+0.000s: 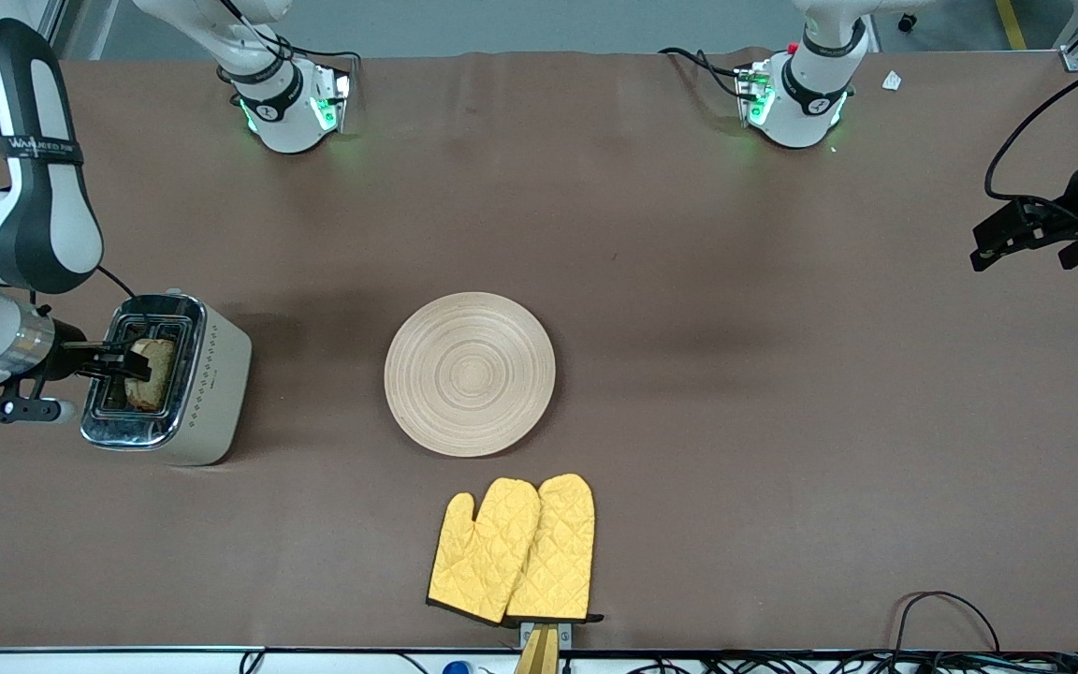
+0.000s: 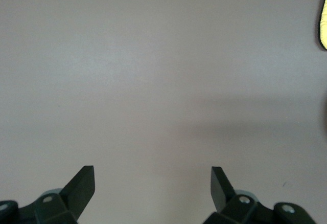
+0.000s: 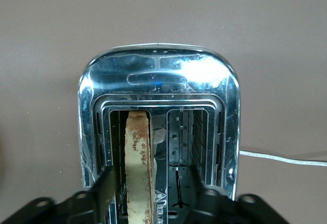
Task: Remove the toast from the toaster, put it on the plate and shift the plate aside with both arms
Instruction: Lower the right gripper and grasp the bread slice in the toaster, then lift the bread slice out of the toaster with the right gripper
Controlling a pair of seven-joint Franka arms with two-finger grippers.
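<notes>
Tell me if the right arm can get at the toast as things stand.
Probably yes. The right gripper is open right over the toaster, a finger on each side of the toast, which stands upright in one slot with its top edge exposed. Nothing blocks it. The left gripper waits open over bare table.

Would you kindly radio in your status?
Right pincer open, straddling toast in toaster. Left pincer open, waiting over bare table. Plate unobstructed.

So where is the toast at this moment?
The toast stands upright in one slot of the toaster at the right arm's end of the table; the right tool, open, is straddling it.
</notes>
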